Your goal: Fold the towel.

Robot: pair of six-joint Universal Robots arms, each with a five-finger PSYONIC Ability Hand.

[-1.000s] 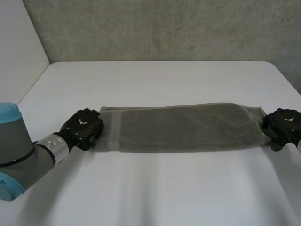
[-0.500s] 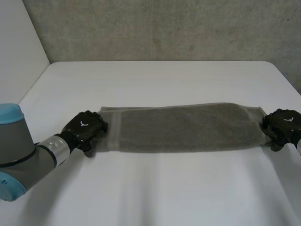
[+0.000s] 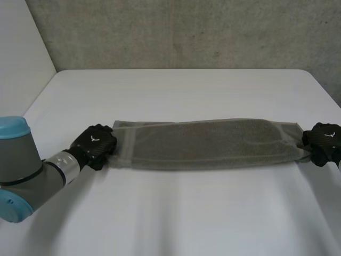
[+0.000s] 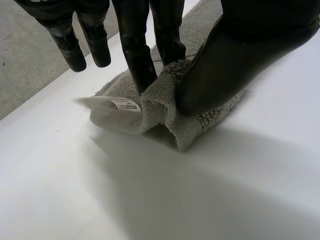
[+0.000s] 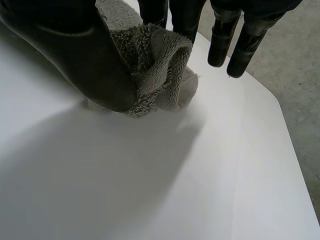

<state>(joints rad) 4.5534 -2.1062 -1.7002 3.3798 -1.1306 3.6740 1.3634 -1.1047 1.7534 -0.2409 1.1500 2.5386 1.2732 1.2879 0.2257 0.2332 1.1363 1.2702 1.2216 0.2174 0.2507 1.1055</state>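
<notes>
Near side: the left arm (image 3: 21, 165) reaches in over the near left part of the table (image 3: 176, 213). Open white surface runs from the near edge up to the towel (image 3: 208, 145).
Left hand: the left hand (image 3: 95, 145) pinches the towel's left end, thumb (image 4: 225, 65) against fingers (image 4: 137, 55), with the cloth bunched between them. A white label (image 4: 125, 105) sticks out beside them.
Right hand: the right hand (image 3: 325, 143), at the table's right edge, nips the right end between thumb and fingers.
Towel: grey, mid-table, drawn out between both hands. Its long axis runs parallel to the near edge, with lengthwise creases.
Far side: open table continues to the far edge, with a concrete wall (image 3: 186, 32) behind.
</notes>
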